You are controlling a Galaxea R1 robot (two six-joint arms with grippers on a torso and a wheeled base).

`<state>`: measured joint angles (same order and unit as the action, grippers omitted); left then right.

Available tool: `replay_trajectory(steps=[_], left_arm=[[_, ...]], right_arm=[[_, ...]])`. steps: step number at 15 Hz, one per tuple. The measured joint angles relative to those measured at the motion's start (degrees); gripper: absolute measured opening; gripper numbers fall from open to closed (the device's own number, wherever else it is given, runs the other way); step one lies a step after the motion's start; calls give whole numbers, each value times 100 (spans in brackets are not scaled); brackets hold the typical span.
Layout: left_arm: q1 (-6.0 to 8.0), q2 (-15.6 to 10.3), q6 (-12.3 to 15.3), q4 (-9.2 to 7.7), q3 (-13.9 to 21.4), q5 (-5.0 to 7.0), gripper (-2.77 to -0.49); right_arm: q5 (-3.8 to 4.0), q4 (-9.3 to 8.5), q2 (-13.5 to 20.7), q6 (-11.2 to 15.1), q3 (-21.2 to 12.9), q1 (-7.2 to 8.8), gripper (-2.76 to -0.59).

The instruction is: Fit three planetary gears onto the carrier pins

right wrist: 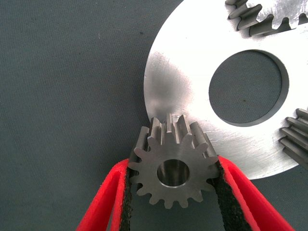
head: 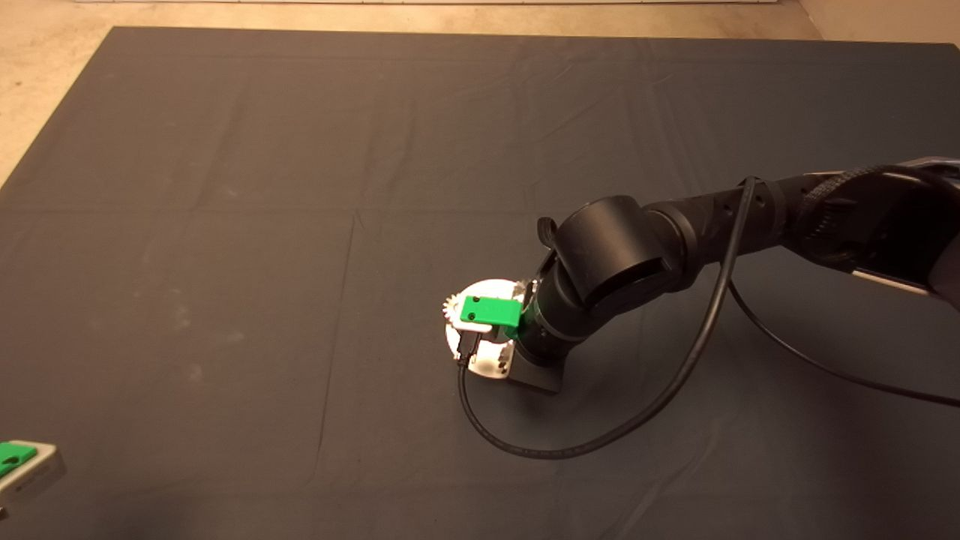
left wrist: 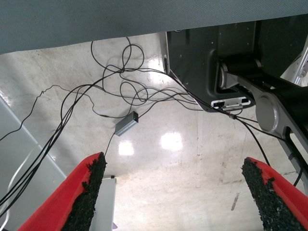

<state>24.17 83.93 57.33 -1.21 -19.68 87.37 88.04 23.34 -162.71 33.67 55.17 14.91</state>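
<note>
A small grey steel toothed gear [right wrist: 174, 167] is clamped between the jaws of the right gripper [right wrist: 174, 192], held at the edge of the flat round silvery carrier disc [right wrist: 192, 62] on the dark mat [head: 225, 225]; two further gears [right wrist: 260, 17] are seen seated on the disc. The left gripper [left wrist: 175, 192] is parked at the lower left, jaws apart.

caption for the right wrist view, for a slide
Right gripper holds a planetary gear at the disc rim, two gears already on it.
</note>
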Motion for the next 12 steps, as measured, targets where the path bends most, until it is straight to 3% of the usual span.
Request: replay_trajectory(steps=[12], left_arm=[[0, -91, -39, -56, 0, 0, -124]], right_arm=[[-33, 7, 24, -5, 0, 2, -232]])
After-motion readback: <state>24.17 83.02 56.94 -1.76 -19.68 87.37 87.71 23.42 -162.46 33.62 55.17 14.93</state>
